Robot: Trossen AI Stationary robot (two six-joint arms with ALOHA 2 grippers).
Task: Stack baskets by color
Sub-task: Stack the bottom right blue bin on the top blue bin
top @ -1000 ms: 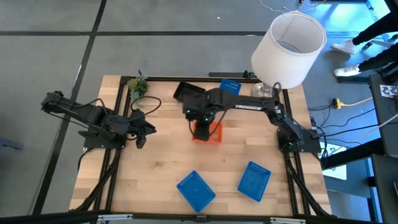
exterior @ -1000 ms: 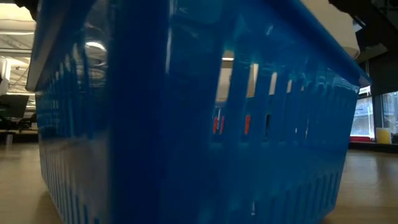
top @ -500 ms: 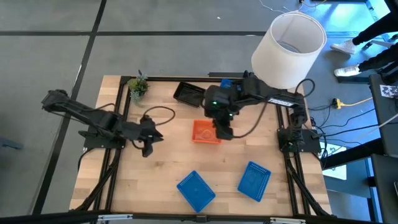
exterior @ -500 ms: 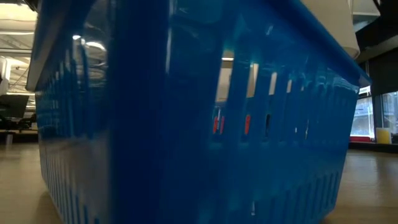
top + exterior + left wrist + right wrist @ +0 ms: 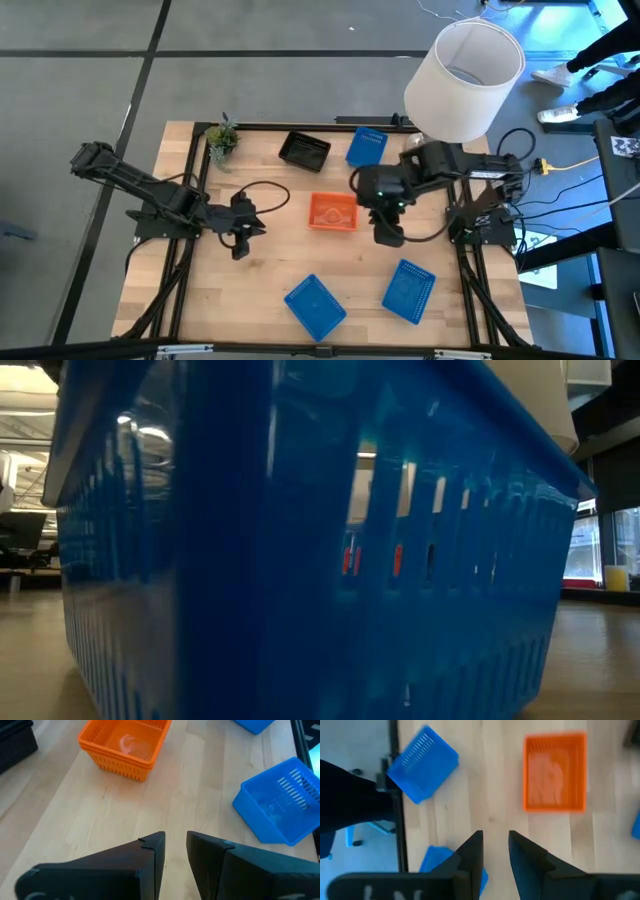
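An orange basket (image 5: 333, 212) stands on its base mid-table; in the left wrist view (image 5: 125, 742) a second rim shows nested in it. A black basket (image 5: 304, 150) and a blue basket (image 5: 366, 146) sit at the far side. Two more blue baskets (image 5: 315, 306) (image 5: 408, 290) rest near the front edge; one fills the low view (image 5: 300, 560). My right gripper (image 5: 388, 235) hangs open and empty, right of the orange basket, pointing down (image 5: 495, 847). My left gripper (image 5: 240, 246) is open and empty over bare wood, left of it (image 5: 175, 845).
A big white lampshade (image 5: 465, 75) stands at the far right corner and a small green plant (image 5: 222, 138) at the far left. Black frame rails (image 5: 195, 200) run along both table sides. Bare wood lies between the orange basket and the front blue baskets.
My right gripper has risen from over the orange basket and swung toward the table's right edge and a little nearer; the orange basket stays on the table. My left gripper has moved a little toward the table's middle and near edge, rolling slightly.
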